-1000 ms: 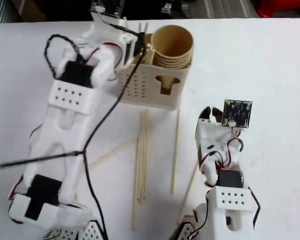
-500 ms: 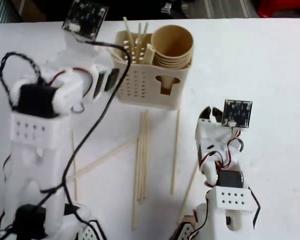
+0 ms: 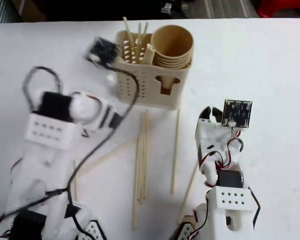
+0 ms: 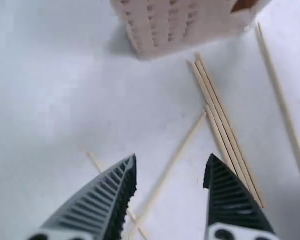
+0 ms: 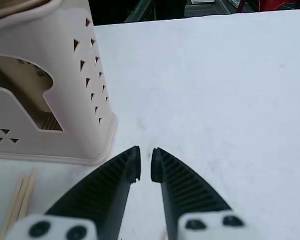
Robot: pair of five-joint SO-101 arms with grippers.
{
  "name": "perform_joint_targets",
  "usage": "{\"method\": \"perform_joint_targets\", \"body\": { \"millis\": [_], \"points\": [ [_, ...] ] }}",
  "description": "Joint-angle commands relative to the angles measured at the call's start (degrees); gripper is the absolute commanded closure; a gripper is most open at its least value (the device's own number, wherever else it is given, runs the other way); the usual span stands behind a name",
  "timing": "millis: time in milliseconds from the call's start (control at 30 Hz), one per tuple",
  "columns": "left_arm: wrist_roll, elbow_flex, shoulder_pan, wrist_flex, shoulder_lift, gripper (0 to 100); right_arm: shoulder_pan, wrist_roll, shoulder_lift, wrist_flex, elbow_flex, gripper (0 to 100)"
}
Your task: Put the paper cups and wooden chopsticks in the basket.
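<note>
A beige perforated basket (image 3: 148,85) stands at the back of the table with stacked paper cups (image 3: 172,45) and a few chopsticks (image 3: 134,35) upright in it. Several loose wooden chopsticks (image 3: 141,155) lie in front of it, one slanted chopstick (image 3: 107,156) to their left. My left gripper (image 3: 110,119) hangs open and empty just left of the bundle; in its wrist view the left gripper (image 4: 171,165) is above the slanted chopstick (image 4: 177,155), with the basket (image 4: 180,25) beyond. My right gripper (image 3: 206,116) rests shut and empty beside the basket's (image 5: 44,100) right corner.
One single chopstick (image 3: 176,150) lies right of the bundle, another (image 3: 190,187) by the right arm's base. A further stick (image 3: 73,180) lies under the left arm. White tabletop stretches open to the right of the basket.
The left arm has drawn back from the basket's top and swung down toward the loose chopsticks on the table. Chopsticks now stand in the basket. The right arm has not moved.
</note>
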Motion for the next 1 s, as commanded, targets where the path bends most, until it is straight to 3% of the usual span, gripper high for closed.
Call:
{"method": "perform_joint_targets", "body": {
  "millis": [0,233,400,633,967],
  "points": [
    [0.18,9.32,5.14,-6.07,-1.71,77,-0.31,0.62,-1.01,-1.01,-0.53,94.2],
    [2.73,24.62,10.86,-21.01,-1.27,77,-0.31,0.62,-1.01,-1.01,-0.53,94.2],
    [10.02,30.86,12.26,-25.58,-1.19,67,-0.31,0.62,-1.01,-1.01,-0.53,94.2],
    [14.24,31.21,14.90,-26.02,0.40,66,-0.22,0.62,-1.10,-1.10,-0.53,94.2],
    [15.21,25.05,15.16,-32.00,21.67,72,-0.22,0.62,-1.10,-1.10,-0.53,94.2]
  ]
}}
